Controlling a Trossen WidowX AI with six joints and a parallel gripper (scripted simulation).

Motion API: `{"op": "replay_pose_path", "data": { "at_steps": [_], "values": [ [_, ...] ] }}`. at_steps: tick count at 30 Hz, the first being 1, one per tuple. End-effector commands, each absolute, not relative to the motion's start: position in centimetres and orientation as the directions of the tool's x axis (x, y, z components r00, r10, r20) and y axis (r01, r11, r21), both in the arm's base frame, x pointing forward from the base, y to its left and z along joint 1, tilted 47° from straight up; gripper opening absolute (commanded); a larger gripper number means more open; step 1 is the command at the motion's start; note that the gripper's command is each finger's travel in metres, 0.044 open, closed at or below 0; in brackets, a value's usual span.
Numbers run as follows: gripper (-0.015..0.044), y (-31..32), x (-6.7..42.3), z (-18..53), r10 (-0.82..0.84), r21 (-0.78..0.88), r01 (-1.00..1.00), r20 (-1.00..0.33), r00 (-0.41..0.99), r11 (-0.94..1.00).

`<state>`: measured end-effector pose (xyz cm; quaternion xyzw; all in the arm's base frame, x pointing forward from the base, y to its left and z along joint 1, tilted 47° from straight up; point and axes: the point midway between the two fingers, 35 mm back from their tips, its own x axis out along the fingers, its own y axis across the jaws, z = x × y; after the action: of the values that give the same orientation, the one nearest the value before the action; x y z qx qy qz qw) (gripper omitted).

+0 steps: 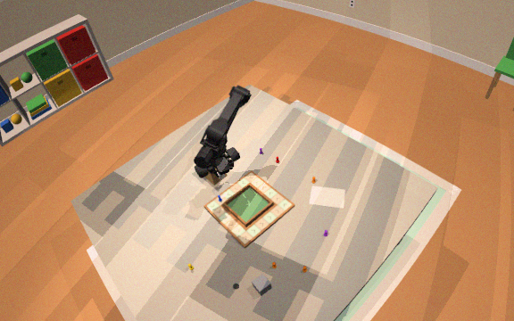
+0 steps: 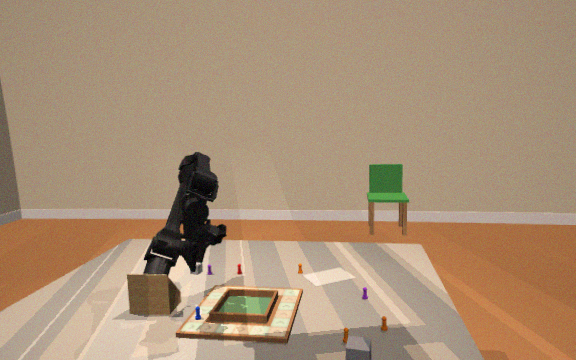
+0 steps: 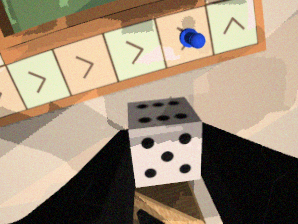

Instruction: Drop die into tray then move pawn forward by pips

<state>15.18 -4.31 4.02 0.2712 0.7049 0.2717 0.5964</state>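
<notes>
My gripper [image 3: 160, 135] [image 2: 197, 265] is shut on the white die [image 3: 164, 141] [image 2: 198, 269] and holds it a little above the table, just off the board's edge. In the wrist view the die shows a five-pip face towards the camera and a shaded six-pip face above it. The board [image 1: 284, 206] [image 2: 238, 330] [image 3: 87, 66] has a ring of arrow squares around the green dice tray [image 1: 248, 204] [image 2: 245, 304]. The blue pawn [image 1: 219, 198] [image 2: 198, 313] [image 3: 192, 39] stands on a ring square near the gripper. In the top view the arm hides the die.
Loose pawns stand around the board: purple [image 1: 261, 151], red [image 1: 277, 160], orange [image 1: 313, 179], purple [image 1: 326, 233], yellow [image 1: 190, 267]. A grey block [image 1: 261, 283] and a white sheet [image 1: 327, 196] lie on the table. A brown box [image 2: 150, 294] sits under the arm.
</notes>
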Motion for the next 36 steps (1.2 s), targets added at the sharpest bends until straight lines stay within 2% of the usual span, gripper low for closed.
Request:
{"op": "replay_pose_path", "data": {
  "at_steps": [1, 17, 36],
  "values": [
    [0.0000, -4.2, 16.3, 3.9, 0.703, 0.686, 0.153, -0.698, -0.136, 0.711],
    [0.0000, -3.0, 20.1, 3.5, 0.696, 0.538, 0.540, -0.706, -0.130, 0.647],
    [0.0000, -0.2, 24.5, 3.1, 0.703, 0.259, 0.871, -0.700, -0.129, 0.417]
  ]
}}
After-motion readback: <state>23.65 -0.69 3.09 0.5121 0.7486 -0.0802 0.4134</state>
